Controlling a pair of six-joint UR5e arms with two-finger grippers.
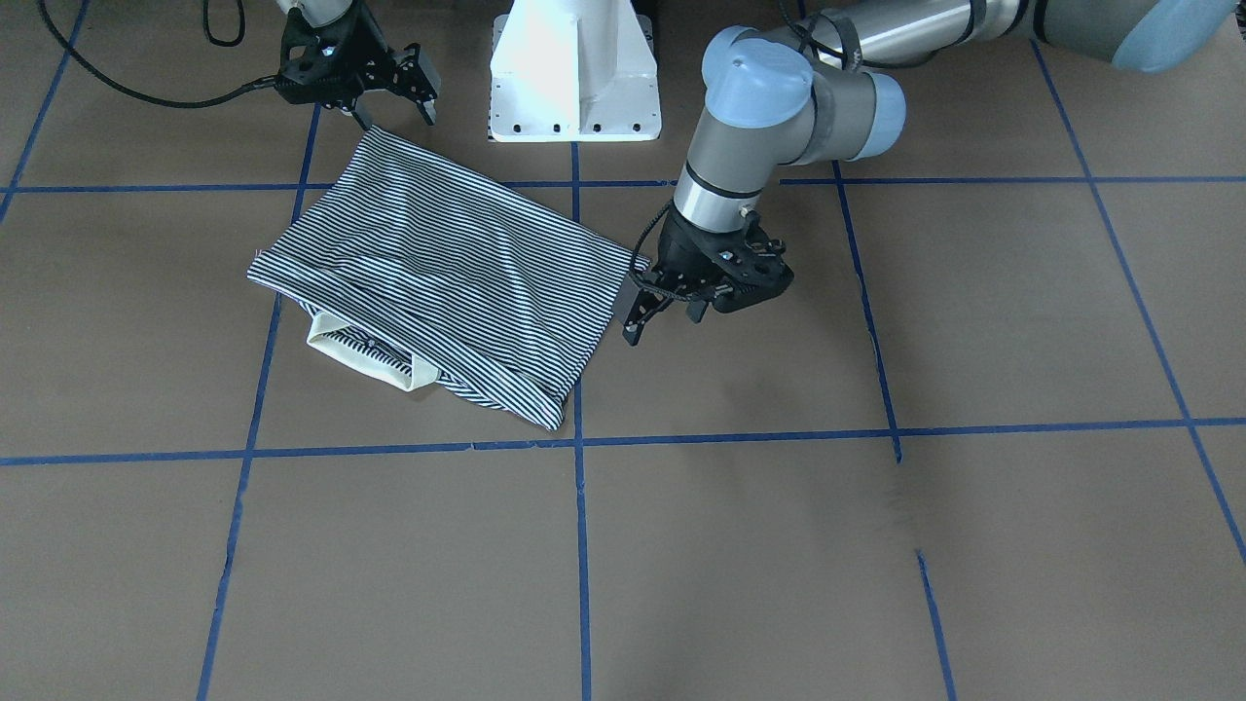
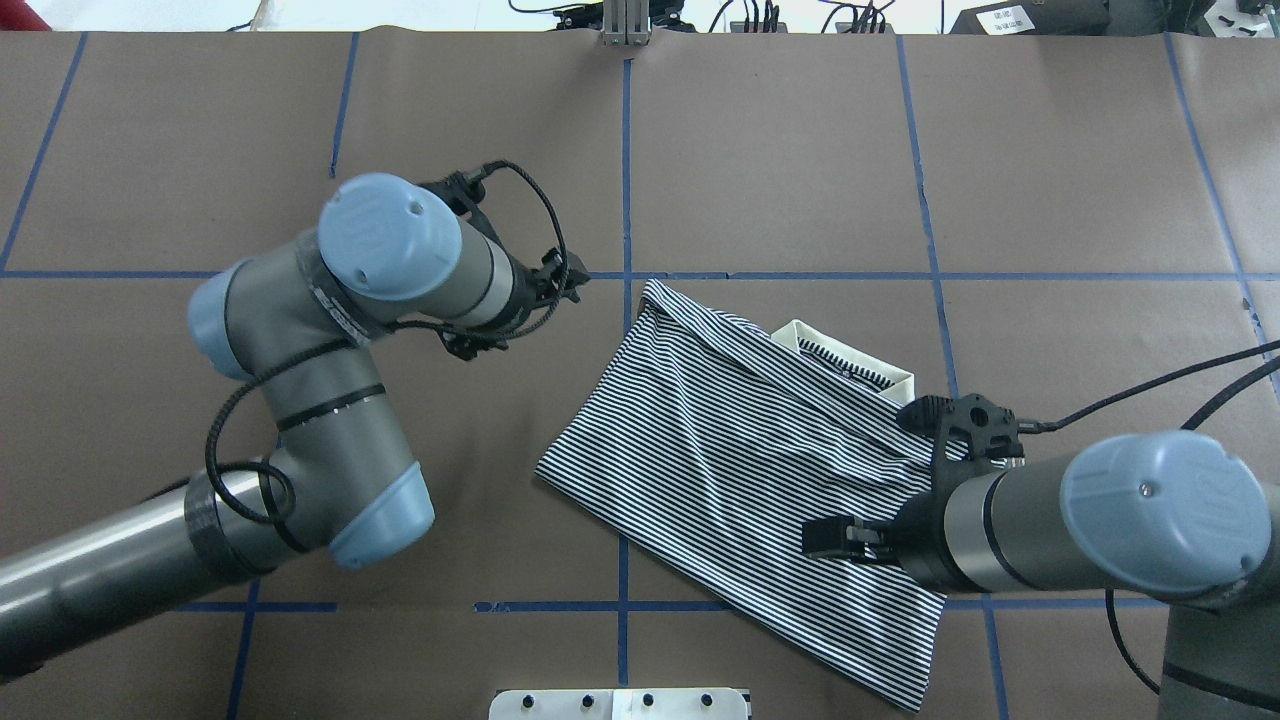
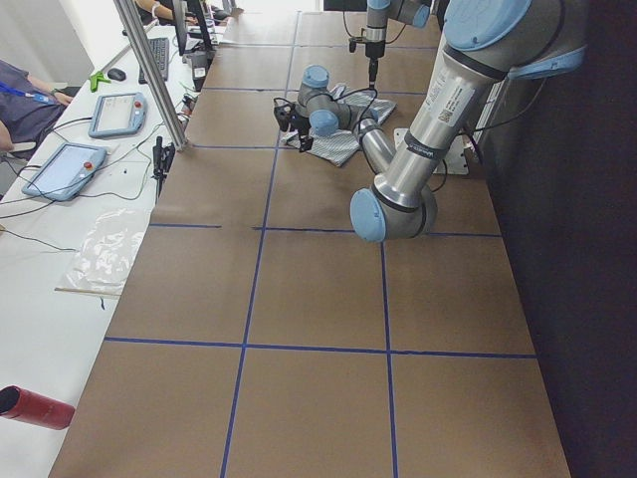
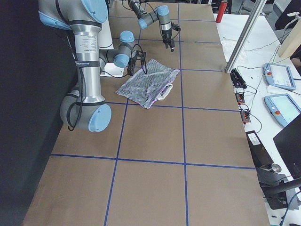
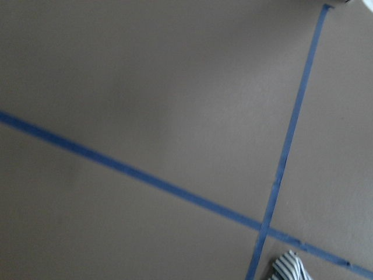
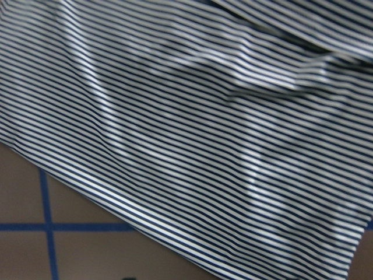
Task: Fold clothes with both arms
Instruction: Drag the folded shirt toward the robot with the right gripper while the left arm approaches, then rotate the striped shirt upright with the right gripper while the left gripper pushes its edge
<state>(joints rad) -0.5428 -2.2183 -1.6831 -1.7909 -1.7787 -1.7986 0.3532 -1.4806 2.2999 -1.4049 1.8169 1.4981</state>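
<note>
The striped polo shirt [image 1: 438,263] lies folded into a rough rectangle on the brown table, and it also shows in the overhead view [image 2: 730,450]. Its cream collar [image 1: 355,355] pokes out at the edge away from the robot. My left gripper [image 1: 664,319] is open and empty, hovering beside the shirt's edge, apart from it. My right gripper [image 1: 394,105] is open and empty, hovering above the shirt's corner nearest the robot. The right wrist view is filled with the striped cloth [image 6: 186,140]. The left wrist view shows bare table and one shirt corner [image 5: 288,267].
The white pedestal base [image 1: 574,88] stands at the table's robot side. Blue tape lines [image 1: 579,545] grid the table. A side bench with tablets [image 3: 65,169] and a metal post [image 3: 149,75] runs along the far side. A red cylinder [image 3: 35,406] lies at the bench end.
</note>
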